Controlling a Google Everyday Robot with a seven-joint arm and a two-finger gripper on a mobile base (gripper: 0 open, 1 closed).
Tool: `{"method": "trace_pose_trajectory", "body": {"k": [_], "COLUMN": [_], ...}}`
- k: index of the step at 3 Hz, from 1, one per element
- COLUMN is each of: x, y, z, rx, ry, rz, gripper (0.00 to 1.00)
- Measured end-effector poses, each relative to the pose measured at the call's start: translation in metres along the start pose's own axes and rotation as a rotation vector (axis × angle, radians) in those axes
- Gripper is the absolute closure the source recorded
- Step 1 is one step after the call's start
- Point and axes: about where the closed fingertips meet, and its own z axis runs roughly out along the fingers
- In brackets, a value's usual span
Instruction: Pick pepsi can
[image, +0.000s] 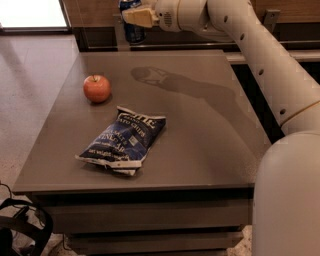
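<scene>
Dark blue and cylindrical, the can (133, 33) sits at the top edge of the frame, left of centre, its top cut off and its base above the table's far edge. The gripper (134, 16) pinches it, one flat beige finger (141, 17) across its front. A smooth white jointed arm (260, 55) runs off to the right. On the matte grey table (210, 135) lie a round red apple (96, 88) and a crinkled blue chip bag (121, 142), well apart from the can.

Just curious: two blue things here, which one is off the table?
The pepsi can, held in the gripper above the far edge; the chip bag lies flat on the table.
</scene>
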Motion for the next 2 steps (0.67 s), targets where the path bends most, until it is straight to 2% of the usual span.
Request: {"method": "trace_pose_trajectory", "body": {"k": [2], "x": [-0.024], "y": [0.018], "z": [-0.008], "rx": [-0.064], "ry": [-0.028], "rz": [-0.044], "gripper": [1.0]}}
